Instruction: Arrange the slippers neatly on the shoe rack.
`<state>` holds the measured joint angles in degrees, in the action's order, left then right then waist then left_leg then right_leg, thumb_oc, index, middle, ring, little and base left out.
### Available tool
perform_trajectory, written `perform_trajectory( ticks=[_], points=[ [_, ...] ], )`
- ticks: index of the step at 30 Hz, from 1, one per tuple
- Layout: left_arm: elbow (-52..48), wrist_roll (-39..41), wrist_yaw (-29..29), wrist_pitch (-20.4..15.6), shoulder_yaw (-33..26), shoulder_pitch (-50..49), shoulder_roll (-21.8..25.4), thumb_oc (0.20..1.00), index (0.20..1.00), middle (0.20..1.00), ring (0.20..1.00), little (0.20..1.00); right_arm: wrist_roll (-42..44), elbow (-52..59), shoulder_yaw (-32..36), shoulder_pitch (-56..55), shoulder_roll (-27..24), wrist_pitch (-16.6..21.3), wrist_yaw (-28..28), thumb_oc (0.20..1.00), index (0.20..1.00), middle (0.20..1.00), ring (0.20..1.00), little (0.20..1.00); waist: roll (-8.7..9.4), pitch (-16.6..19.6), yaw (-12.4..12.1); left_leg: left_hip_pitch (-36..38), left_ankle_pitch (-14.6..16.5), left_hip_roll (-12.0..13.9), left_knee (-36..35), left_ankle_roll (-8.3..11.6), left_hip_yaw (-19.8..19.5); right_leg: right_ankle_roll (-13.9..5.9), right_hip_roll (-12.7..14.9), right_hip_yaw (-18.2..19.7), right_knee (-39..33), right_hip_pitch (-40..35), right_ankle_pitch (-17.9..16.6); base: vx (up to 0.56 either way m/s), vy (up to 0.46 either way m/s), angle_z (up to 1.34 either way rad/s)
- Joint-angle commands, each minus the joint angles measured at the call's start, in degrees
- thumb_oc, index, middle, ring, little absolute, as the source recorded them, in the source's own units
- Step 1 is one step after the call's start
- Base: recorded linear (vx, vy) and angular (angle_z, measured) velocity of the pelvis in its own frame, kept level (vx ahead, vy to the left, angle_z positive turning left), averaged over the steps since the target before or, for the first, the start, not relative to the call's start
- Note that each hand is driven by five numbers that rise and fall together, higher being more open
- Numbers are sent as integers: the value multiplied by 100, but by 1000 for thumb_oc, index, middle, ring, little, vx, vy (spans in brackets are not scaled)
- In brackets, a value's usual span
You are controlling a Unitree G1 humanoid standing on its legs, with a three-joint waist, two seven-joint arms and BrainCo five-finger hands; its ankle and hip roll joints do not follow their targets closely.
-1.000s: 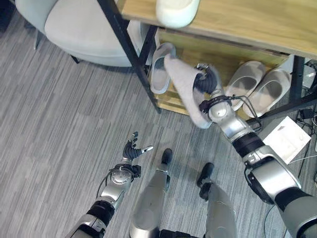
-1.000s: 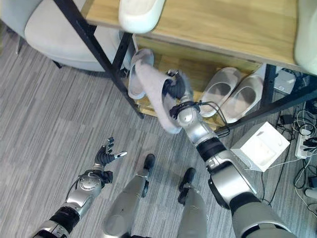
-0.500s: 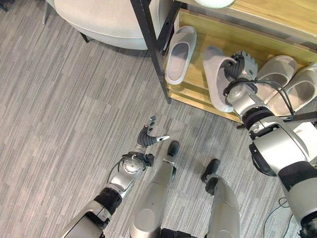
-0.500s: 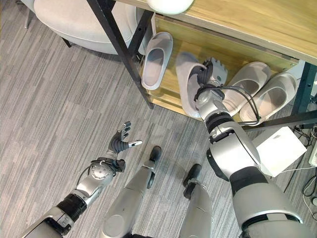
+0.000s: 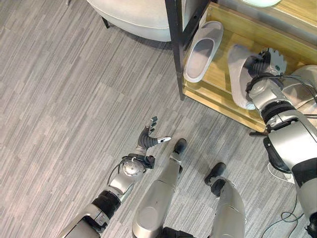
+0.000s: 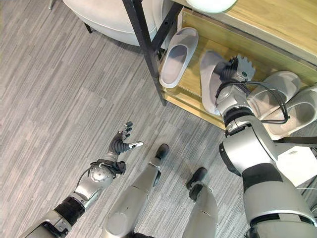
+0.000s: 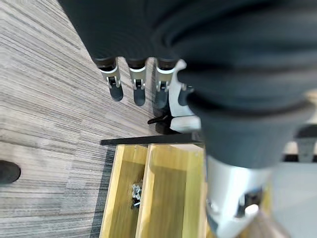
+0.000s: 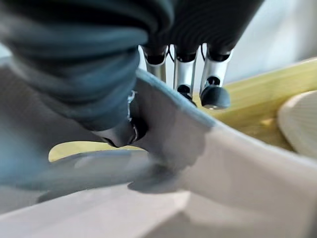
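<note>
Right hand (image 6: 233, 69) gripping a grey slipper (image 6: 209, 79) on the lower shelf (image 6: 190, 96) of the shoe rack, upper right of frame.
Thumb and fingers are pinching its strap; second slipper (image 6: 177, 57) lying just left of it; left hand (image 6: 120, 144) hovering open over the floor (image 6: 59, 99), lower centre.

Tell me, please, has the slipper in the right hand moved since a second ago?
Yes. The grey slipper in the right hand was off the lower shelf in front; now it is over the shelf beside the lone slipper.
</note>
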<state>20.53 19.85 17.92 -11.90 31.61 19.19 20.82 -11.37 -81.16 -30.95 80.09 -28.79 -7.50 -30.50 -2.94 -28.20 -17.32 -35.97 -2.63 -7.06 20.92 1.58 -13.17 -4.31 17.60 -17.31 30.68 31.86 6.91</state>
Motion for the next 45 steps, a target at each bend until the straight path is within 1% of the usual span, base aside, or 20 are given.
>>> perform_trajectory(
  ticks=[1, 5, 9, 14, 15, 16, 19, 20, 22, 29, 33, 35, 37, 39, 45],
  points=[
    [-233, 90, -54, -197, 99, 173, 54, 1000, 1000, 1000, 1000, 1000, -178, -23, -376, 503, -527, -83, 20, 1000, 1000, 1000, 1000, 1000, -56, 167, -111, -76, 998, 90, 702, -60, 53, -431, 223, 457, -453, -743, -3, 29, -11, 14],
    [-209, 43, -68, -199, 23, 150, 99, 1000, 1000, 1000, 1000, 1000, -9, 30, -294, 525, -603, -36, -8, 1000, 1000, 1000, 1000, 1000, -58, 157, -109, 1, 963, 108, 623, -53, 46, -425, 214, 463, -493, -805, -8, 10, -8, 7],
    [-177, 21, -30, -193, -44, 158, 130, 1000, 1000, 1000, 1000, 1000, 159, 120, -268, 520, -510, 35, 21, 1000, 1000, 1000, 1000, 1000, -44, 169, -78, 80, 938, 152, 536, -36, 75, -422, 198, 489, -550, -840, -22, 0, -6, -1],
    [-150, -20, -27, -164, 10, 197, 122, 1000, 1000, 1000, 1000, 1000, 270, 143, -236, 514, -392, 104, 33, 1000, 1000, 1000, 1000, 1000, -45, 141, -31, 81, 909, 168, 505, -26, 93, -411, 175, 503, -566, -826, -31, -19, 2, -1],
    [-138, -39, 14, -145, -8, 220, 122, 1000, 1000, 1000, 1000, 1000, 392, 157, -165, 506, -315, 134, 9, 1000, 1000, 1000, 1000, 1000, -61, 116, -9, 30, 728, 167, 452, -37, 113, -375, 171, 483, -627, -775, -178, -88, 33, -2],
    [-117, -51, 37, -147, -19, 224, 118, 1000, 1000, 1000, 1000, 1000, 510, 185, -100, 479, -261, 170, -30, 1000, 1000, 1000, 1000, 1000, -53, 114, 11, 36, 720, 177, 440, -36, 120, -375, 164, 487, -642, -771, -185, -84, 37, -2],
    [-73, -52, 89, -124, -26, 226, 83, 1000, 1000, 1000, 1000, 1000, 887, 246, 160, 369, -99, 275, -116, 1000, 1000, 1000, 1000, 1000, -38, 109, 60, 76, 720, 200, 418, -31, 145, -373, 145, 507, -663, -792, -178, 0, 0, 0],
    [-84, -36, 117, -116, -58, 215, 89, 1000, 1000, 1000, 1000, 1000, 1134, 278, 341, 311, -10, 346, -158, 1000, 1000, 1000, 1000, 1000, -33, 100, 90, 103, 721, 211, 402, -29, 166, -370, 134, 512, -680, -815, -183, 5, -6, -6],
    [-67, -29, 135, -110, -70, 193, 95, 1000, 1000, 1000, 1000, 1000, 1264, 269, 410, 264, 34, 364, -166, 1000, 1000, 1000, 1000, 1000, -30, 97, 104, 119, 724, 217, 382, -28, 179, -372, 129, 514, -699, -825, -189, 0, -6, -9],
    [-152, -21, 150, -89, -53, 197, 146, 1000, 1000, 1000, 1000, 1000, 1607, 147, 598, 263, 36, 397, -157, 1000, 1000, 1000, 1000, 1000, -45, 67, 121, 78, 714, 208, 380, -28, 193, -385, 130, 508, -762, -837, -213, -2, -9, -4],
    [-159, -34, 181, -52, -25, 186, 121, 1000, 1000, 1000, 1000, 1000, 1833, 28, 776, 172, -26, 403, -215, 1000, 1000, 1000, 1000, 1000, -82, 41, 105, 40, 714, 193, 384, -42, 199, -392, 138, 489, -805, -842, -221, 0, 0, 0],
    [-147, -82, 207, -25, -57, 191, 126, 1000, 1000, 1000, 1000, 1000, 2139, 101, 956, 60, 40, 488, -226, 1000, 1000, 1000, 1000, 1000, -87, 25, 126, 40, 720, 192, 380, -49, 221, -397, 134, 514, -838, -857, -228, 0, 0, 0],
    [-92, -125, 237, -9, -68, 193, 116, 1000, 1000, 1000, 1000, 1000, 2315, 100, 1047, -52, 211, 530, -174, 1000, 1000, 1000, 1000, 1000, -87, 4, 148, 29, 737, 194, 400, -58, 253, -399, 133, 526, -847, -850, -239, 0, 0, 0],
    [-80, -129, 258, -9, -51, 215, 119, 1000, 1000, 1000, 1000, 1000, 2431, 40, 1126, -81, 275, 539, -150, 1000, 1000, 1000, 1000, 1000, -97, -8, 149, 9, 749, 187, 419, -68, 253, -397, 138, 528, -854, -840, -240, 0, 0, 0],
    [-139, -151, 256, 1, -43, 158, 152, 1000, 1000, 1000, 1000, 1000, 2777, -1, 1344, -175, 209, 595, -124, 1000, 1000, 1000, 1000, 1000, -169, -62, 137, -50, 740, 162, 431, -79, 263, -395, 151, 545, -850, -795, -236, 0, 0, 0]
  ],
)
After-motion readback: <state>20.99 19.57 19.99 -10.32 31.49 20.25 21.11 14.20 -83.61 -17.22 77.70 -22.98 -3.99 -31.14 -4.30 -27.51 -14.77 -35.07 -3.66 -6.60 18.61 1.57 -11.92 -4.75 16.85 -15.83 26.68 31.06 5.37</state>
